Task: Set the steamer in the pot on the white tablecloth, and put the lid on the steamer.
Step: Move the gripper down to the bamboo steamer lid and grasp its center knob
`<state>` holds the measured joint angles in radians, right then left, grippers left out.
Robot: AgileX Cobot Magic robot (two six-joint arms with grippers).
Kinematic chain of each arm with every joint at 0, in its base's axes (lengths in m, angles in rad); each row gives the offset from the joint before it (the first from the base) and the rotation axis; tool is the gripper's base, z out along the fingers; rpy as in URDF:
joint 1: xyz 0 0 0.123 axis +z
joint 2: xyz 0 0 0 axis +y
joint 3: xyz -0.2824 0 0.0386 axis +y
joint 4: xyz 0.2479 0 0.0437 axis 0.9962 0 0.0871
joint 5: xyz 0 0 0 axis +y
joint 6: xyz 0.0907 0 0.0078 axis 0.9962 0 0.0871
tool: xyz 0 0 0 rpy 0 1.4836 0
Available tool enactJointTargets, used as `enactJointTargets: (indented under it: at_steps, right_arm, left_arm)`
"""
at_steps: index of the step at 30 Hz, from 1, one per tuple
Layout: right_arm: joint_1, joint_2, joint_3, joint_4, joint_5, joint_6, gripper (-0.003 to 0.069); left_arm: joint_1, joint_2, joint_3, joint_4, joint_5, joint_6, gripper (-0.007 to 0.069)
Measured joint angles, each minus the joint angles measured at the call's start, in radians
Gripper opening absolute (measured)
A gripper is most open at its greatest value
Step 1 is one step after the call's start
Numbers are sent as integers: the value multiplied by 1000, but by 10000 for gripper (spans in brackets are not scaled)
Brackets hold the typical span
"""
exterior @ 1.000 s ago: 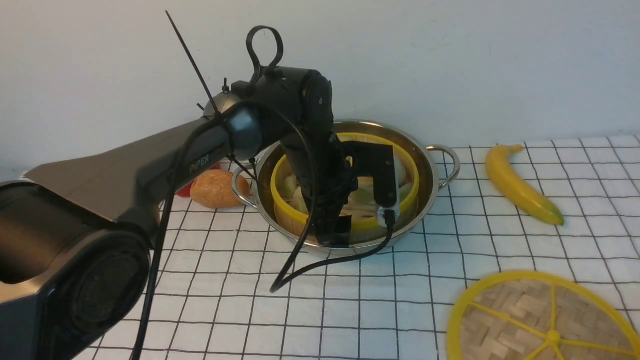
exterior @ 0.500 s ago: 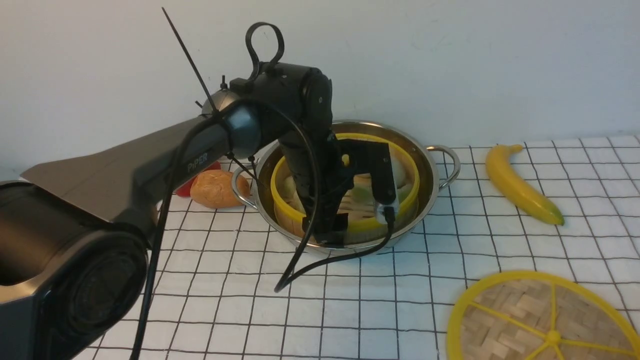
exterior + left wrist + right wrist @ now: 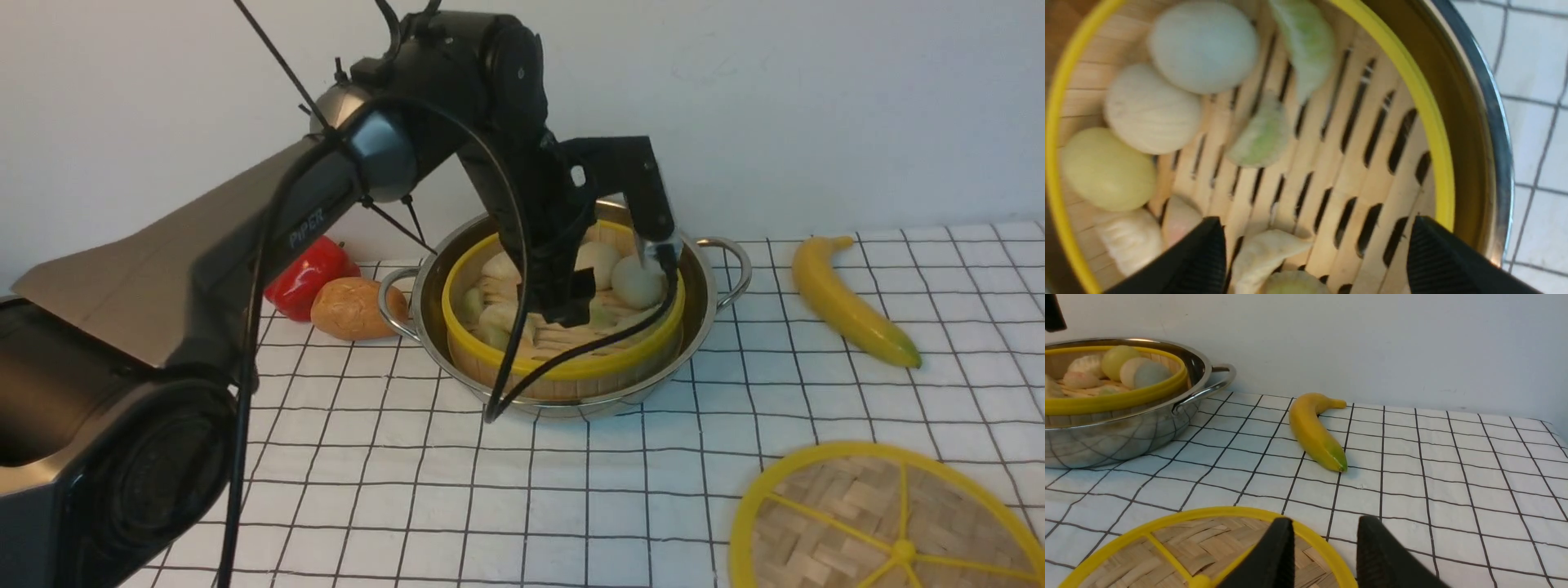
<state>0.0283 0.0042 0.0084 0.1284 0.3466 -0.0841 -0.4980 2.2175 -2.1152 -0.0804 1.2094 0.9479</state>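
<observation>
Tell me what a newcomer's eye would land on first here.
Probably the black left arm, reaching in from the left over the shiny pot, its open jaws above the yellow-rimmed steamer of dumplings and buns seated inside. Next, likely the bright banana right of the pot, and the yellow-spoked lid lying nearer on the gridded tablecloth.

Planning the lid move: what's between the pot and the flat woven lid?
Only bare gridded tablecloth between pot and lid; front view shows it.
</observation>
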Motion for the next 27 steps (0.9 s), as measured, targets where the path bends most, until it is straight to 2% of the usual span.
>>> enactJointTargets:
  at_steps: [2, 4, 5, 7, 8, 12, 13, 14, 16, 21, 27]
  right_arm:
    - [0, 0, 0, 0, 0, 0, 243]
    - [0, 0, 0, 0, 0, 0, 243]
    - [0, 0, 0, 0, 0, 0, 243]
    - [0, 0, 0, 0, 0, 0, 243]
    - [0, 0, 0, 0, 0, 0, 243]
    - [0, 0, 0, 0, 0, 0, 243]
    - [0, 0, 0, 0, 0, 0, 243]
    - [0, 0, 0, 0, 0, 0, 243]
    - [0, 0, 0, 0, 0, 0, 243]
    - [0, 0, 0, 0, 0, 0, 243]
    - [0, 0, 0, 0, 0, 0, 243]
  left_arm:
    - [0, 0, -24, 18, 1, -60, 544]
    - [0, -3, -90, 80, 2, -192, 529]
    - [0, -4, -101, 97, 3, -202, 522]
    - [0, -20, -162, 173, 4, -328, 456]
    - [0, -28, -172, 187, 4, -349, 440]
    - [0, -133, -232, 317, 5, -540, 179]
    - [0, -140, -232, 321, 5, -556, 165]
    - [0, -193, -235, 335, 5, -614, 61]
    - [0, -265, -238, 344, 5, -680, -6]
    - [0, -391, -243, 346, 5, -805, -23]
    - [0, -461, -243, 371, 6, -823, -23]
